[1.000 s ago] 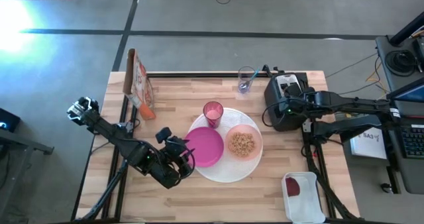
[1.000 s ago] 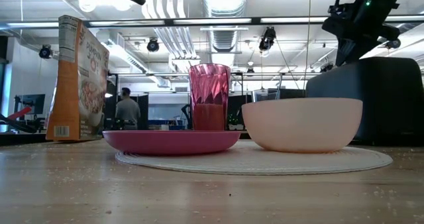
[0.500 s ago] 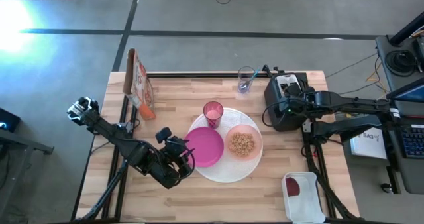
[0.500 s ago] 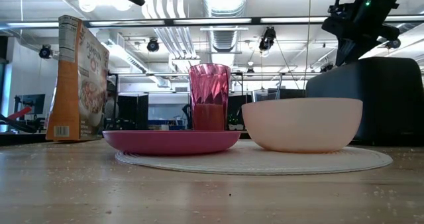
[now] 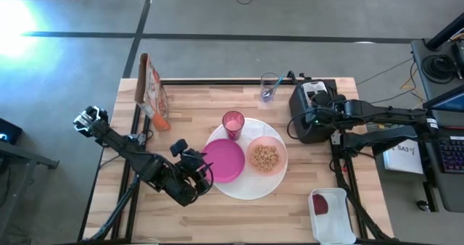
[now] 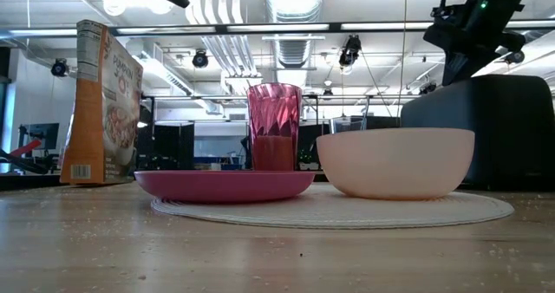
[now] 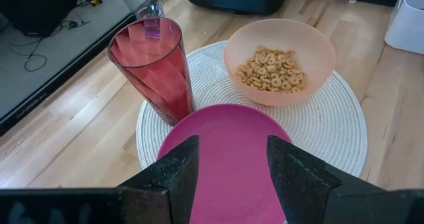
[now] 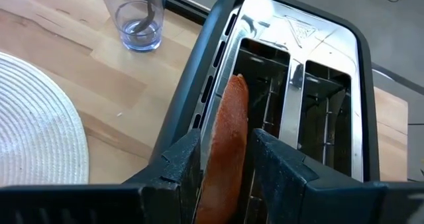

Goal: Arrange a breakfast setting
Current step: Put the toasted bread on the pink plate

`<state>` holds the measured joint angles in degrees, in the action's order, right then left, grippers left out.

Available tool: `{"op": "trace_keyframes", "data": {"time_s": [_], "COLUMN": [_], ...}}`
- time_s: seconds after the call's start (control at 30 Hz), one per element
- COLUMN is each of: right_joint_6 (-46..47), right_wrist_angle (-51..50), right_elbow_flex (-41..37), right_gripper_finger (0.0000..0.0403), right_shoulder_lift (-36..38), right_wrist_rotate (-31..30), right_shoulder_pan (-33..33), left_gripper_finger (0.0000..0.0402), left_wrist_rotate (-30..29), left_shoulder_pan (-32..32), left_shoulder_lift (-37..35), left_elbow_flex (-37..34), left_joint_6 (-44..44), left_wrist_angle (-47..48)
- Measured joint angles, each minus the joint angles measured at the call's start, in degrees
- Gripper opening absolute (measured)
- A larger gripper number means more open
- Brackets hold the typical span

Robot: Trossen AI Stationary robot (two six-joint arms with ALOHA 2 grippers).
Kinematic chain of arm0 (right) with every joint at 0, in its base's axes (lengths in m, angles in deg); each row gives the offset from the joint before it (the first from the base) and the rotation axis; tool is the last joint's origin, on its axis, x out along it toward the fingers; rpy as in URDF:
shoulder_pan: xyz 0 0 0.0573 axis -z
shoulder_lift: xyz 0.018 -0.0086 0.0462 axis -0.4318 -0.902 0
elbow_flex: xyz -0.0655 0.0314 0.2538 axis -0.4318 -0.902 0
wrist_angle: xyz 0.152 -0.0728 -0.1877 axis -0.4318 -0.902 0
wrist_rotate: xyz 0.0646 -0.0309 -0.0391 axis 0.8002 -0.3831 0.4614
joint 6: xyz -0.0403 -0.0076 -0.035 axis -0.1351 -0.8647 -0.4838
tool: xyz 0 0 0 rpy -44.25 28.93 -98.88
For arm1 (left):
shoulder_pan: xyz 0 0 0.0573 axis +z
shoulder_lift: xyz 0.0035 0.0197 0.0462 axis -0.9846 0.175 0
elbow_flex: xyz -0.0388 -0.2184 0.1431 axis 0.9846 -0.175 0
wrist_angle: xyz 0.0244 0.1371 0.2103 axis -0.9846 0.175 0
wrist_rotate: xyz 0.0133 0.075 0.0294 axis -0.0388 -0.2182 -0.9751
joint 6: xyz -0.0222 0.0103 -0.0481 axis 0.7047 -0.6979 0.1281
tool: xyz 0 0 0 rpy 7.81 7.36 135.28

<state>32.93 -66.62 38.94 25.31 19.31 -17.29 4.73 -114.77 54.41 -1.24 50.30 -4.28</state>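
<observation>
Wooden table carries a cereal box at the far left, lettering partly legible as "PUMPKIN"; white placemat mid-table holds magenta plate, peach bowl of cereal rings and pink cup; left gripper hovers over the magenta plate's near edge, fingers apart, holding nothing; right gripper has its fingers open around a toast slice in the black toaster; clear glass holds a spoon.
</observation>
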Motion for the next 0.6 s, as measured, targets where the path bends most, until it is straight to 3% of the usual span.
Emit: {"op": "trace_keyframes", "data": {"time_s": [0.6], "right_joint_6": [1.51], "right_wrist_angle": [-6.88], "right_elbow_flex": [4.93], "right_gripper_finger": [0.0109], "right_shoulder_lift": [-0.16], "right_wrist_rotate": [-1.04], "right_shoulder_pan": [1.62], "left_gripper_finger": [0.0160], "left_wrist_rotate": [-0.02], "left_shoulder_pan": [0.00], "left_shoulder_lift": [0.00], "left_elbow_flex": [0.00], "left_joint_6": [0.00], "left_wrist_angle": [0.63]}}
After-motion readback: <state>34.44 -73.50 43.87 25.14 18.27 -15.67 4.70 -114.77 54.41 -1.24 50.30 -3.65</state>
